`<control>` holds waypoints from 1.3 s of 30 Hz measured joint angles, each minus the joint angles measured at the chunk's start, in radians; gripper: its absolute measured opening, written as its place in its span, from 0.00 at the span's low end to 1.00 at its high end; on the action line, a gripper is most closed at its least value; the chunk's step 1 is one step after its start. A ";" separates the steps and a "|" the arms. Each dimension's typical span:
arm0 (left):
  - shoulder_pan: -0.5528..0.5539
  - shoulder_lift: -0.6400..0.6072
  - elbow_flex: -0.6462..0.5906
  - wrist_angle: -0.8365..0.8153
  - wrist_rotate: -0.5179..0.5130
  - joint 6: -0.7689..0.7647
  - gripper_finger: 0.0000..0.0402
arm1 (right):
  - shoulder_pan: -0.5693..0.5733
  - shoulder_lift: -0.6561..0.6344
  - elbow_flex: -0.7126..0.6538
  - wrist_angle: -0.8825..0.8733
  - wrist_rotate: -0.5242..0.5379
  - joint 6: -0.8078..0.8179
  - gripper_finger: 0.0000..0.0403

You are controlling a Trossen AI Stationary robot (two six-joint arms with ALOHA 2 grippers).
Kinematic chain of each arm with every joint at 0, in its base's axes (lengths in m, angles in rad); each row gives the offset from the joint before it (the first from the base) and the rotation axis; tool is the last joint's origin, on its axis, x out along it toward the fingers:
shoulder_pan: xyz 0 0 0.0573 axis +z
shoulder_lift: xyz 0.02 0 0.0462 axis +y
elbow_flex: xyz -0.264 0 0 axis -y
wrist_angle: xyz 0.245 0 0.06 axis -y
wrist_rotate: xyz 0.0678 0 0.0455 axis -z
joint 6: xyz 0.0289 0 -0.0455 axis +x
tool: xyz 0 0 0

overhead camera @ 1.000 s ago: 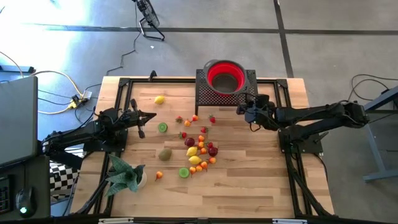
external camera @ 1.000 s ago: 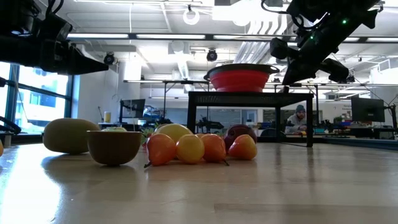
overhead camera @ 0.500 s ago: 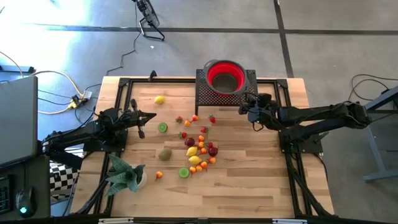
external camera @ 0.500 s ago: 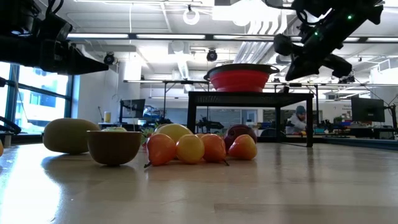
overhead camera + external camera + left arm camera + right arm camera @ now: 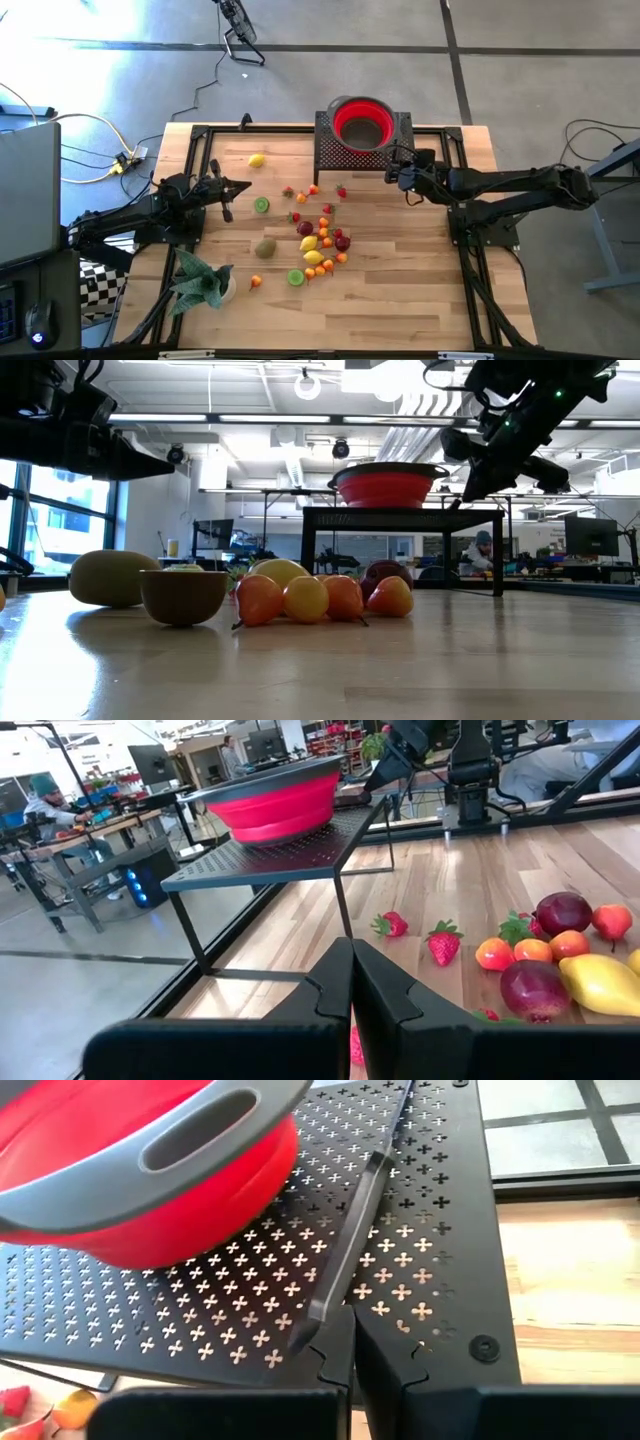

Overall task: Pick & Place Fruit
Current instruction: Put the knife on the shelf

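Hovering at rack (image 5: pixel 362 150) edge — right gripper (image 5: pixel 392 176) pinched empty; left gripper (image 5: pixel 243 187) same.

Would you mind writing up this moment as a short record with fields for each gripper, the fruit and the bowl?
left gripper: shut, empty, over the table's left side beside a halved kiwi
right gripper: shut, empty, at the black rack's right edge
fruit: scattered mid-table, none held
red bowl: sits on the rack, no fruit visible inside
plant: near-left corner
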 joint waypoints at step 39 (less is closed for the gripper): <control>0.000 0.000 0.000 0.000 0.001 0.003 0.00 | 0.033 -0.012 0.001 0.028 -0.007 -0.011 0.01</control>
